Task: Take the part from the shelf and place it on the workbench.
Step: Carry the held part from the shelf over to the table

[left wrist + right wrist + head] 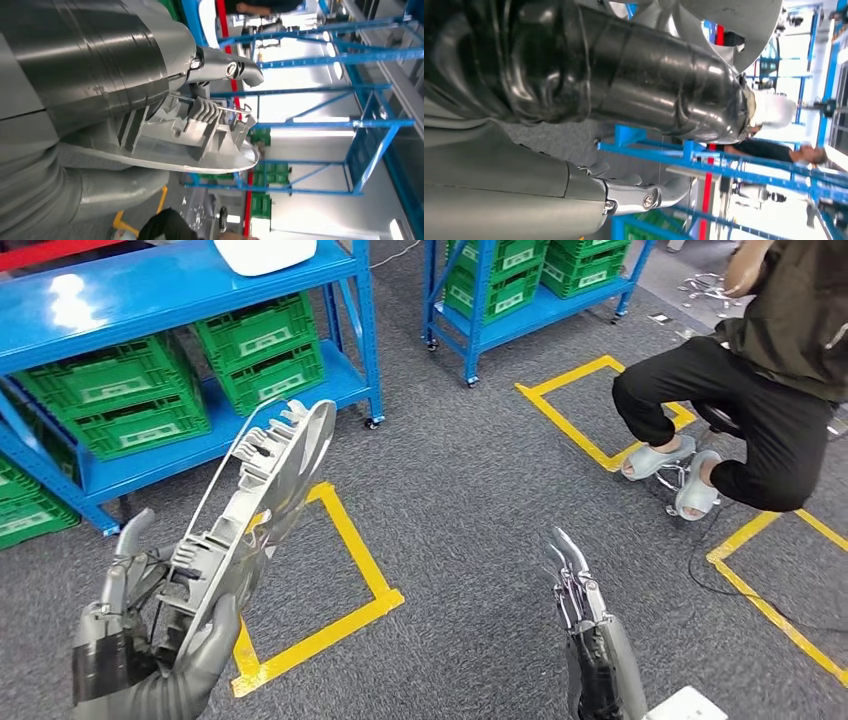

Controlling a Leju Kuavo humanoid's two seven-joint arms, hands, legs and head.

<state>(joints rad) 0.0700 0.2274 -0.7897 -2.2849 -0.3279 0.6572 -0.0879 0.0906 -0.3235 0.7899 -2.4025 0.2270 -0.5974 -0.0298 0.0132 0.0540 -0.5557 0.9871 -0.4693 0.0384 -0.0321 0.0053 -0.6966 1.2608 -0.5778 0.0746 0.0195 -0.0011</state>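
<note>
Grey moulded plastic part [255, 505], long and curved, ribbed on its inner face, thin wire running along one edge. Held at near left, off the shelf, standing tilted with its far end leaning toward the blue shelf [180, 285]. Gripped at its near end by left hand [150, 635], thumb on the smooth face, fingers behind the ribs; probably carried upright to keep its length out of the way in transit. Workbench not identified; white corner [690, 705] at near right edge belongs to right arm. Placing not yet done.

Right hand [580, 590]: near right, holding nothing, fingers straight and close together, pointing far; apparently idle.

Green crates [260, 350] stacked on shelf tiers, each with a white label, print too small to read. Yellow tape squares [350, 550] on grey carpet. Seated person [760, 370] at far right.
</note>
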